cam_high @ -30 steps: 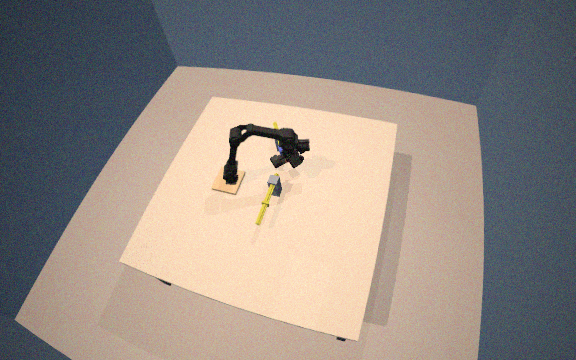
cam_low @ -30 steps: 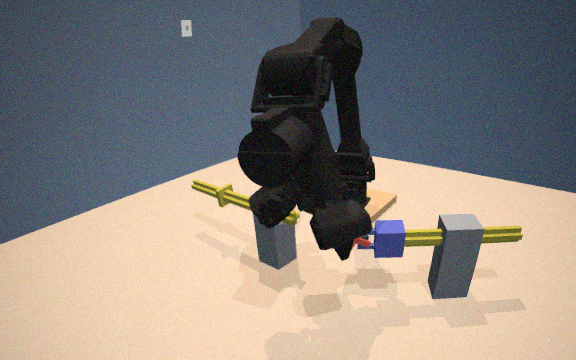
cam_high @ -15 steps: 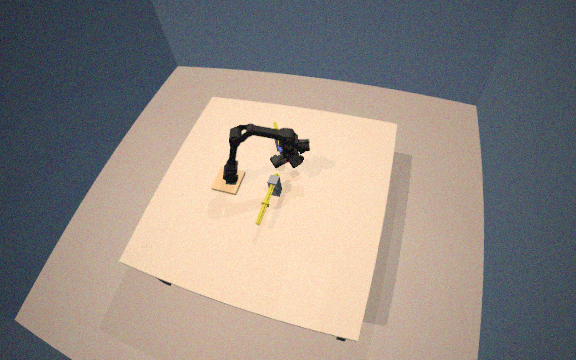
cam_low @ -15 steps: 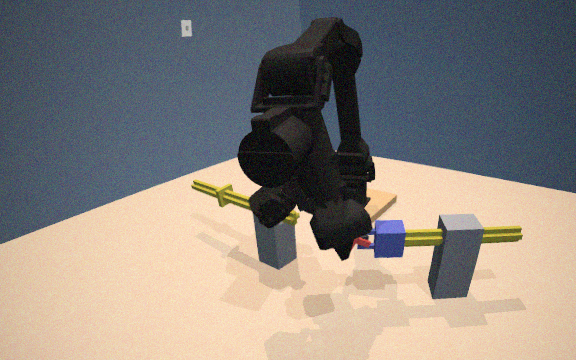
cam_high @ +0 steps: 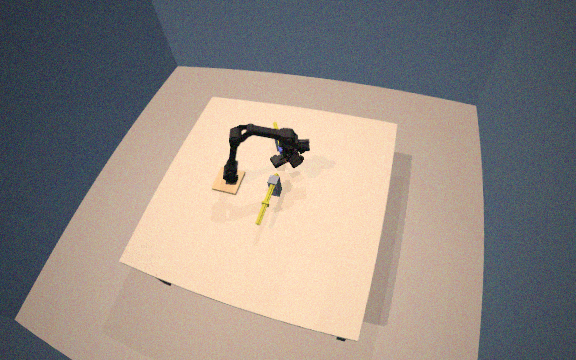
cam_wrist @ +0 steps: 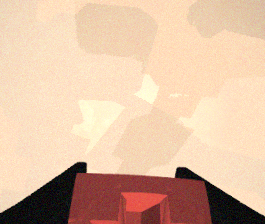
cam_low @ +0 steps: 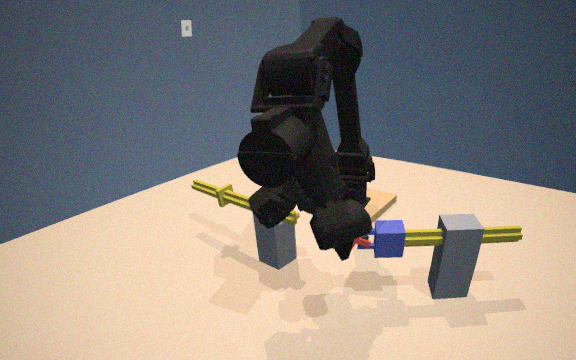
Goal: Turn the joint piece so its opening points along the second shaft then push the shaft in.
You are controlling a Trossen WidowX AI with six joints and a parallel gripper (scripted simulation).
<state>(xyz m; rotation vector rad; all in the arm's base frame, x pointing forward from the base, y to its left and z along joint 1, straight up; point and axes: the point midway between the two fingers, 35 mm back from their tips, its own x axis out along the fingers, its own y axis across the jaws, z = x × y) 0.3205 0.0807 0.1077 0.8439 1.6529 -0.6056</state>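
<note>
My gripper is shut on the red square joint piece. In the wrist view the piece fills the space between my black fingers and shows its cross-shaped opening. The piece hangs on a blue hinge block at the end of the fixed yellow shaft, which passes through a grey block. The second yellow shaft, with a small cross collar, lies in another grey block. Its near end shows between my gripper's fingers in the exterior view.
My arm's base stands on a small wooden plate on the beige table top. The table's edges are far from both blocks.
</note>
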